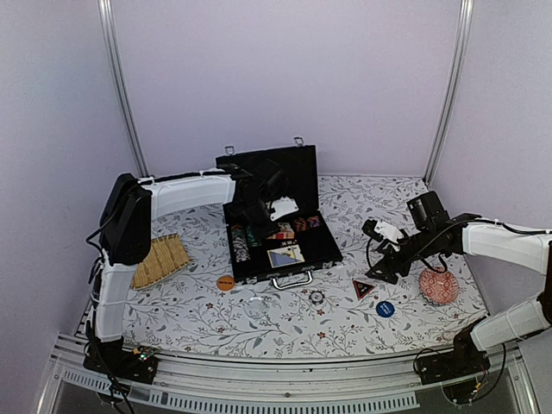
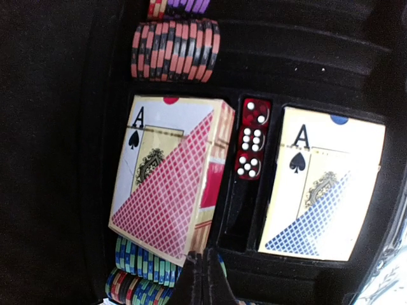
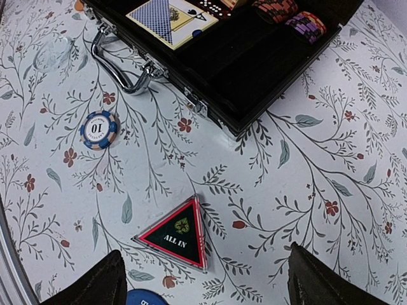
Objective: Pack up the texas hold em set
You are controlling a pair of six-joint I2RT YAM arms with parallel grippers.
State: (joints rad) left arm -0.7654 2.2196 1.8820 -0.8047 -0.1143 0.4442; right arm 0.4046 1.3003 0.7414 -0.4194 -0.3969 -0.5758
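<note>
Here, open case [image 1: 293, 172], long axis left-right, handle [image 1: 291, 280] nearward, left tool [image 2: 203, 273] closed, right tool [image 3: 206, 267] spread.

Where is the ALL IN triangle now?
Top view: the triangle lies right of the black case, beside the blue disc, before the open right hand.

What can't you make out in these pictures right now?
Blue disc: right wrist view, cut off by the bottom edge; lettering too small from above.
Purple chips: left wrist view, cut off by the top edge.
Orange disc: top view, print too small to read.
Bowl: top view, inside too small to see.
</note>
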